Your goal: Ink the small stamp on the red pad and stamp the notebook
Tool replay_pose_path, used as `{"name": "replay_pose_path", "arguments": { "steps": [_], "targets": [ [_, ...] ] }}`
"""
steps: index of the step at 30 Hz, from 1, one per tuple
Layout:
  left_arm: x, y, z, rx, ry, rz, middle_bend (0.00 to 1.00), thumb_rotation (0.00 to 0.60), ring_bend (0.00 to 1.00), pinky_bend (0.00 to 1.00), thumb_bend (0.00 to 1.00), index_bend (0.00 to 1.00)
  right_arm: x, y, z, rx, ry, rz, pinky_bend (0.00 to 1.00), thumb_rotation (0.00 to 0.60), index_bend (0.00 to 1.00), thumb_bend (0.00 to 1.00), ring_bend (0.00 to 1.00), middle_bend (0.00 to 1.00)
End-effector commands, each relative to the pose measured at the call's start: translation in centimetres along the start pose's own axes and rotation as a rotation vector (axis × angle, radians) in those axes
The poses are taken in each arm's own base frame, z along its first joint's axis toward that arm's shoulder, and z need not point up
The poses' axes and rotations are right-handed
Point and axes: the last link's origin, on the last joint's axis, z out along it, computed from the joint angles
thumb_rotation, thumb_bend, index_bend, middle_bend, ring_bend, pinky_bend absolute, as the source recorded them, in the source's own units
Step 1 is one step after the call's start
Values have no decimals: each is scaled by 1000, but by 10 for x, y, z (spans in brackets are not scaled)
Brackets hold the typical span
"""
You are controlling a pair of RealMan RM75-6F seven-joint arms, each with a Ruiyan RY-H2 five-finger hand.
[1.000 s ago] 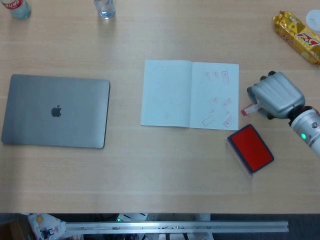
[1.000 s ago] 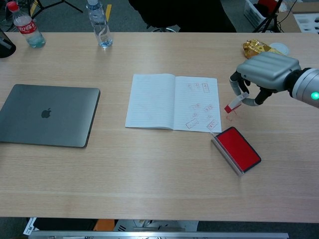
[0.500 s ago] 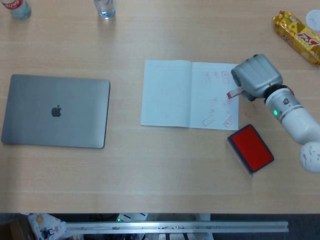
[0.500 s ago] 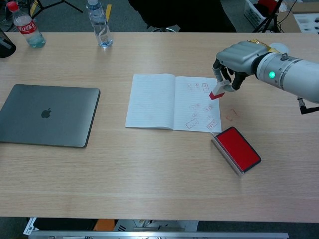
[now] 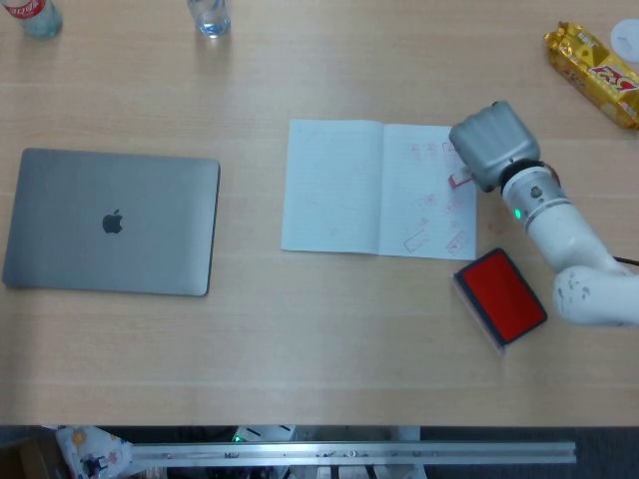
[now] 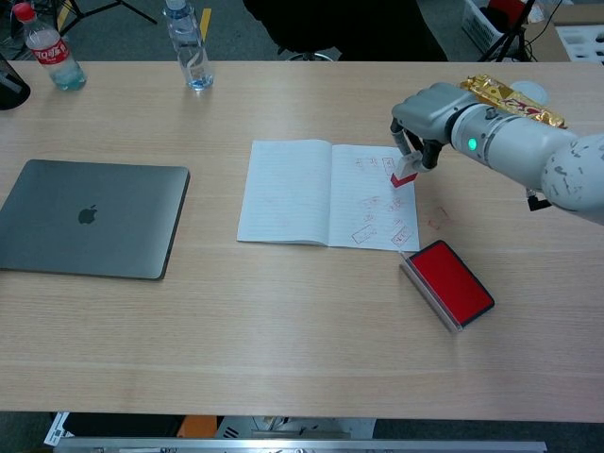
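An open notebook (image 5: 349, 185) (image 6: 293, 189) lies mid-table, its right page carrying several red stamp prints. My right hand (image 5: 487, 145) (image 6: 425, 113) hovers over that page's right edge and pinches the small stamp (image 6: 403, 175) (image 5: 460, 181), whose red end points down onto or just above the paper. The red ink pad (image 5: 502, 295) (image 6: 453, 281) lies open in front of the notebook's near right corner, apart from the hand. A faint red print marks the bare table (image 6: 435, 223) right of the notebook. My left hand is not visible in either view.
A closed grey laptop (image 5: 112, 222) (image 6: 90, 217) lies at the left. Two bottles (image 6: 42, 47) (image 6: 189, 47) stand at the far edge. A gold snack packet (image 5: 594, 72) (image 6: 510, 94) lies far right, behind my forearm.
My right hand carried the stamp leftward from beside the notebook onto its right page, then lowered it toward the paper.
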Motion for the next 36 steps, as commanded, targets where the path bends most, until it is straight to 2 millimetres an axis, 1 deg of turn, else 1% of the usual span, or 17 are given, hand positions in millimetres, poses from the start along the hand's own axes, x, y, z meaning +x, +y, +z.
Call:
{"name": "replay_pose_path", "arguments": {
  "steps": [1,13,27,36],
  "targets": [
    [0,-1,0,1,-1,-1,0,600,36,89,212,0,-2,-4,4,-4,-4,-17,380,600,786,460,454,619],
    [-3,-3,1,9,-10,-3,0,600,36,89,212,0,-8,-9,14,-13,-12,-28,380,600,788,460,454,621],
    [-4,-2,3,6,-16,-2,0,600,36,89,213,0,-18,-11,20,-18,-20,-36,380,600,802,461,461,631],
    [-6,-3,4,10,-20,-3,0,600,36,89,212,0,-19,-12,21,-19,-14,-73,380,600,814,461,470,642]
  ]
}}
